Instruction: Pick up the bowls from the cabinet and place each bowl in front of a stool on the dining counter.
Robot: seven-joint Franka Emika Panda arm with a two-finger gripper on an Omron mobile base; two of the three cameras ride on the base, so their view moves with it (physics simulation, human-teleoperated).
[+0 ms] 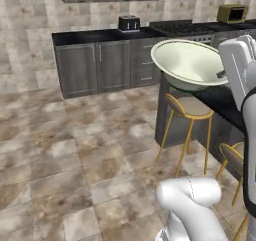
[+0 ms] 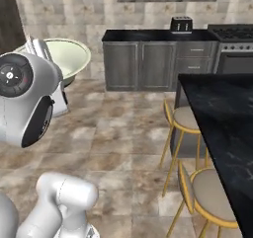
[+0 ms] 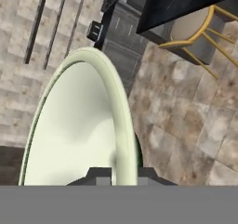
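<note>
Upper right of the left base view, the gripper (image 1: 220, 75) is clamped on the glossy cream round bowl (image 1: 187, 62)'s rim; carry it level to the black marble dining counter (image 2: 222, 118) before the nearer gold-legged stool (image 2: 210, 197).

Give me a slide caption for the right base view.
Gripper carries the cream bowl toward the dining counter and its two stools.
</note>
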